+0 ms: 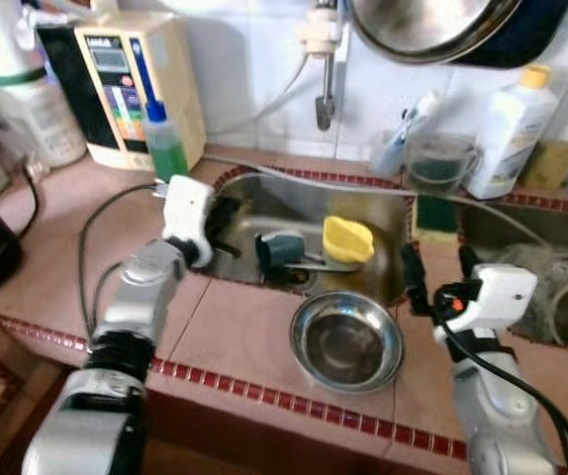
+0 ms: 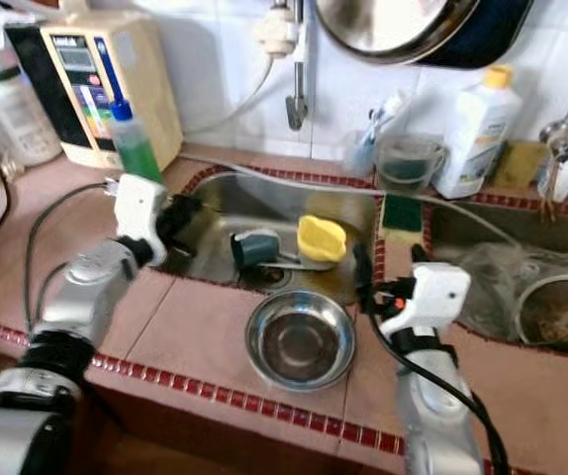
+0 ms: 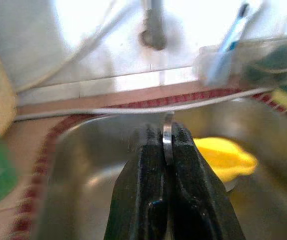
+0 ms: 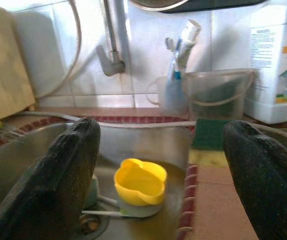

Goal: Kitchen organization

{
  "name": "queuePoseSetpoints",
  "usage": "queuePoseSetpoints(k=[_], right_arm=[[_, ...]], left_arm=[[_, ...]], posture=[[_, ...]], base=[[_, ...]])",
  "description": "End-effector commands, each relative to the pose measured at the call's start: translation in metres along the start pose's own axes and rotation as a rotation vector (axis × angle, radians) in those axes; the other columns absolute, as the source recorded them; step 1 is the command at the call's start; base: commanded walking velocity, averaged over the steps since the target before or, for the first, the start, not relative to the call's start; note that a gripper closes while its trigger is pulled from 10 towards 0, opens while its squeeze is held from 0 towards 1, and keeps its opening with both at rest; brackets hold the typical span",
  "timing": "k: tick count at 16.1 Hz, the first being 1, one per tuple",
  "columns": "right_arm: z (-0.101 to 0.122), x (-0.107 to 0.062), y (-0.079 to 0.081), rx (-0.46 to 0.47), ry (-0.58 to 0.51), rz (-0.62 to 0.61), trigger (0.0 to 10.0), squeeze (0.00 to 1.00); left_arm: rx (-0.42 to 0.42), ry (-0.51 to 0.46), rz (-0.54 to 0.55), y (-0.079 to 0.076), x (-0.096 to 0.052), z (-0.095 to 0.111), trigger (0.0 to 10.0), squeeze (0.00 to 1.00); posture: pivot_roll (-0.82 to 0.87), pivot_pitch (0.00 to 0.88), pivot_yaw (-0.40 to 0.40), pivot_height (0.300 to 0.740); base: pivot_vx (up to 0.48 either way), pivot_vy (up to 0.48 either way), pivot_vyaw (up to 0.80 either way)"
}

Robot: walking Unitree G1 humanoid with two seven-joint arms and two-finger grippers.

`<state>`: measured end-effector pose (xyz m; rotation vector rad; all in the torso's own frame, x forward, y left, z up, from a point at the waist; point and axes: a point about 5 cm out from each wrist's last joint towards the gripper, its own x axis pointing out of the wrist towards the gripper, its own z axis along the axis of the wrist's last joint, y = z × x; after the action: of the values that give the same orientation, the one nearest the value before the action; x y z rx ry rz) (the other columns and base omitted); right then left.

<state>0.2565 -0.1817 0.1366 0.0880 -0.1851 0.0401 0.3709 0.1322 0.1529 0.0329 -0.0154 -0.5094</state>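
My left gripper [image 1: 223, 226] hung over the left rim of the sink [image 1: 264, 190], fingers pressed together. In the left wrist view a thin strip of metal [image 3: 167, 142] sat pinched between the fingers [image 3: 151, 165]; I could not tell what the strip belonged to.

My right gripper [image 1: 440, 265] rested over the tiled counter [image 1: 235, 332] at the sink's right edge, fingers spread wide and holding nothing. The right wrist view looked between the two fingers [image 4: 63, 170] into the basin.

In the sink: a yellow cup [image 1: 347, 238] lay near the right wall, a grey-green cup [image 1: 279, 249] tipped on its side just left of it, and a utensil handle [image 1: 329, 263] ran between them near the drain.

A steel bowl [image 1: 347, 341] stood upright on the counter in front of the sink, between my two arms, touching neither gripper.

Behind the sink: a faucet [image 1: 325, 84], a clear pitcher [image 1: 439, 161], a white bottle [image 1: 510, 131], and a green sponge [image 1: 434, 214] on the divider. A green bottle [image 1: 164, 143] and a beige appliance [image 1: 136, 84] stood at back left.
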Motion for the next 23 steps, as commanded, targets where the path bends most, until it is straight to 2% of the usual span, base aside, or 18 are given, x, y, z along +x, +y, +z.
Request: queuePoseSetpoints(k=[1,5,8,12,17,23], right_arm=[[0.001,-0.001,-0.005,-0.007,0.001,-0.013,10.0,0.0],[-0.003,-0.008,-0.007,-0.019,0.061,0.002,10.0,0.0],[-0.007,-0.023,-0.012,-0.039,0.11,0.005,10.0,0.0],[-0.007,-0.04,-0.008,-0.043,0.145,0.042,10.0,0.0],[0.005,-0.055,-0.001,-0.012,0.143,0.12,10.0,0.0],[0.007,-0.065,0.007,0.024,0.164,0.186,10.0,0.0]], left_arm=[[-0.015,-0.019,-0.034,-0.006,0.005,0.007,10.0,0.0],[0.033,0.088,-0.051,-0.006,0.007,-0.005,10.0,0.0],[0.035,0.155,-0.017,-0.002,0.009,-0.013,10.0,0.0],[0.05,0.196,-0.001,0.002,0.01,-0.018,10.0,0.0],[0.042,0.231,-0.008,-0.005,0.019,-0.019,10.0,0.0],[0.024,0.246,-0.021,-0.009,0.022,-0.02,10.0,0.0]], posture=[[-0.18,0.0,0.055,0.74],[-0.2,0.0,0.063,0.74],[-0.22,0.005,0.074,0.74],[-0.25,0.028,0.095,0.74],[-0.28,0.049,0.114,0.74],[-0.3,0.054,0.131,0.74]], base=[[0.0,0.0,0.0],[0.0,0.0,0.0],[0.0,0.0,0.0],[0.0,0.0,0.0],[0.0,0.0,0.0],[0.0,0.0,0.0]])
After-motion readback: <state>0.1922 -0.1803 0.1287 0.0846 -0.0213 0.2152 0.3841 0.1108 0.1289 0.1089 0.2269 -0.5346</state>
